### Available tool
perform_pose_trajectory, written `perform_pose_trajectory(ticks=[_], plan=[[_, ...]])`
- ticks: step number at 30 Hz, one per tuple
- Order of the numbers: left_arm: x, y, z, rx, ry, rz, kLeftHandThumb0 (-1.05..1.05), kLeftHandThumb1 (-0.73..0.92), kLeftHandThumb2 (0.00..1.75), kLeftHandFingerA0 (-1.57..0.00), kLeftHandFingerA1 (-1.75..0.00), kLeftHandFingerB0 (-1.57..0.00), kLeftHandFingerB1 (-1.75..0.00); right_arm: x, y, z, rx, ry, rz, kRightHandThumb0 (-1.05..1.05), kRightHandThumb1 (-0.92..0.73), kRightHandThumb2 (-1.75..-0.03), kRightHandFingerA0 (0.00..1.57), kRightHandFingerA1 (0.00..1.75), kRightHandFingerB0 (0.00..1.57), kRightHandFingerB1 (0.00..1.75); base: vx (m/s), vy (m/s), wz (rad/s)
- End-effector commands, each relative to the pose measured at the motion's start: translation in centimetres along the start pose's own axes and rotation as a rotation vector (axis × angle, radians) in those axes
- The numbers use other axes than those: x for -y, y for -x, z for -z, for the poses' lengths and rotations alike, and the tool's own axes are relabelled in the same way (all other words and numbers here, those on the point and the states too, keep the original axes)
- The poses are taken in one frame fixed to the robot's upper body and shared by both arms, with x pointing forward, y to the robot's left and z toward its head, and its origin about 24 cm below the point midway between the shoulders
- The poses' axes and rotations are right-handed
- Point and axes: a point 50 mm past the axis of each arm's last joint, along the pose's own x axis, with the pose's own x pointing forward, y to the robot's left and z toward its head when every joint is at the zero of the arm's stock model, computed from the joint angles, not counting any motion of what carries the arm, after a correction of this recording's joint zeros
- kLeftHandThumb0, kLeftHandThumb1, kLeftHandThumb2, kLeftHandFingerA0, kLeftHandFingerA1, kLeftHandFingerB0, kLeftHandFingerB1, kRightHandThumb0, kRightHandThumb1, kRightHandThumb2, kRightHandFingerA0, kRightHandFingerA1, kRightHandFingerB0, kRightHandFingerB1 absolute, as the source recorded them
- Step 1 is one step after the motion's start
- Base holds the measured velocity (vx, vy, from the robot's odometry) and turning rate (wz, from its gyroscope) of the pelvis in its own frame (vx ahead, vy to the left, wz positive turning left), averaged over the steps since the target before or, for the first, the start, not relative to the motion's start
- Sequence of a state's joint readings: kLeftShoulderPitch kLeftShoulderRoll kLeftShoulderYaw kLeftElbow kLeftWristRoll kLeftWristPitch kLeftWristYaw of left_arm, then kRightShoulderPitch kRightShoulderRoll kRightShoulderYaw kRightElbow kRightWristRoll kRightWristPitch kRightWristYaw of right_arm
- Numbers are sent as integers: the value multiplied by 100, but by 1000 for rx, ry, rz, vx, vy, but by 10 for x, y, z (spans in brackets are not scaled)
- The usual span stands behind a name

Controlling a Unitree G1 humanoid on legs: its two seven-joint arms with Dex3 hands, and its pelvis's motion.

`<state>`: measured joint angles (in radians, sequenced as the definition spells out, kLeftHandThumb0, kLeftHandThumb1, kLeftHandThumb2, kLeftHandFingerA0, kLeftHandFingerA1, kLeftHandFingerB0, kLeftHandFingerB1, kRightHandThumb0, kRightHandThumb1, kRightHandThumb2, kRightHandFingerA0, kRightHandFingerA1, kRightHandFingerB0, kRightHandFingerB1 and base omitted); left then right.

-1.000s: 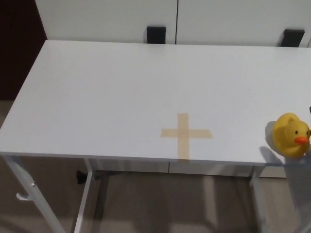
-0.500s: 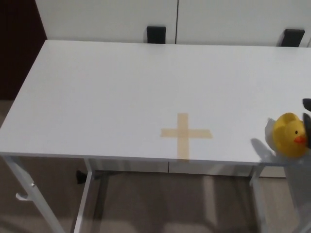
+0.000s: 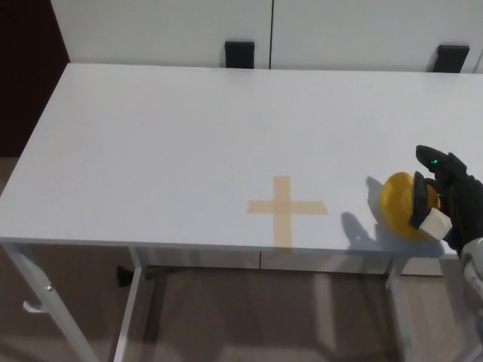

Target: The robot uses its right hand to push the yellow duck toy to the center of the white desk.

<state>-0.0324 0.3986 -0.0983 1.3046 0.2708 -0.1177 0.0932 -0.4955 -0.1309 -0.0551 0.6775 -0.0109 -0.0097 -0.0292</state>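
A smooth, rounded yellow duck toy sits near the front edge of the matte white desk, toward its right end, well right of a tan tape cross. The black right hand presses against the duck's right side, fingers slightly apart, gripping nothing

White desk bears tape cross, yellow duck.
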Motion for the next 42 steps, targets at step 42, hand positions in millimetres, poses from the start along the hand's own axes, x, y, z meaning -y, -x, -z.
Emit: perform_pose_trajectory(ticks=[42], plan=[[0,-1,-6,39,-45,13,-14,67,71,-87,-70,-82,-63,-94,15,-9,-30,-42,-197,-89,-79,-121,0,26,2,21,0,0,0]])
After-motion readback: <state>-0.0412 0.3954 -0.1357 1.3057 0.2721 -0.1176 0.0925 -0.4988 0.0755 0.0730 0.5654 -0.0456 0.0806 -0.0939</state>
